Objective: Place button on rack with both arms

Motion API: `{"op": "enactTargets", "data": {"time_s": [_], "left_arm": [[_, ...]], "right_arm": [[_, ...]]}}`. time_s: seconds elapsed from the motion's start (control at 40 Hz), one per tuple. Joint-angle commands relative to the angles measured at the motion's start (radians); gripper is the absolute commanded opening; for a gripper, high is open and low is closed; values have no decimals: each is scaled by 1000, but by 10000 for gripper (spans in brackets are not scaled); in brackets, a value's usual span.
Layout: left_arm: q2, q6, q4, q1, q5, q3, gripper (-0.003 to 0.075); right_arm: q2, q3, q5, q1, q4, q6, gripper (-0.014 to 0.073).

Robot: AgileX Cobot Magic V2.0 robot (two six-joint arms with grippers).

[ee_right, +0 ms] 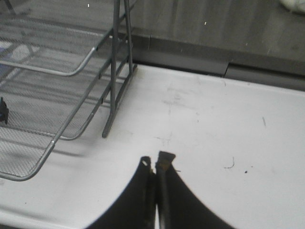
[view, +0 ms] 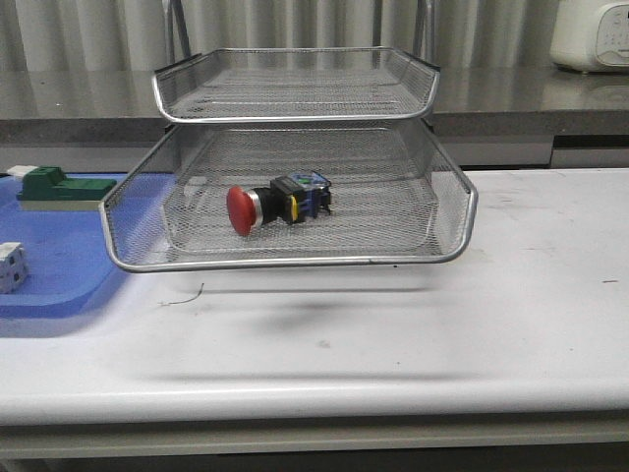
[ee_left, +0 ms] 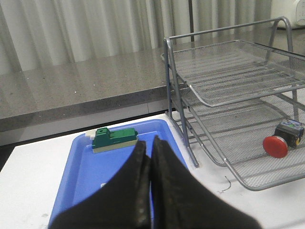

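Observation:
The button, with a red head and a black, yellow and blue body, lies on its side in the pulled-out lower tray of the silver wire rack. It also shows in the left wrist view. My left gripper is shut and empty above the blue tray, left of the rack. My right gripper is shut and empty over the white table, right of the rack. Neither gripper shows in the front view.
A blue tray at the left holds a green-and-beige block and a small white cube. The block also shows in the left wrist view. A white appliance stands on the grey counter at the back right.

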Motion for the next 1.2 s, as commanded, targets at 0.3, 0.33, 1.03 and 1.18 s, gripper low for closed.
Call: {"op": "enactTargets", "data": {"time_s": [0.3,0.33,1.03,1.18], "left_arm": [[3,-9,-15,0,-90,-23,-19],[3,-9,-15,0,-90,-23,-19],[3,-9,-15,0,-90,-23,-19],[3,-9,-15,0,-90,-23,-19]], "right_arm": [[441,-227,-115,328,5,-3,-60],[460,-232,-122,366,5,-3,-60],[982,-280,-287,813,12,-3,-60],[1076,-346,-294,808,11,-3,-60]]}}
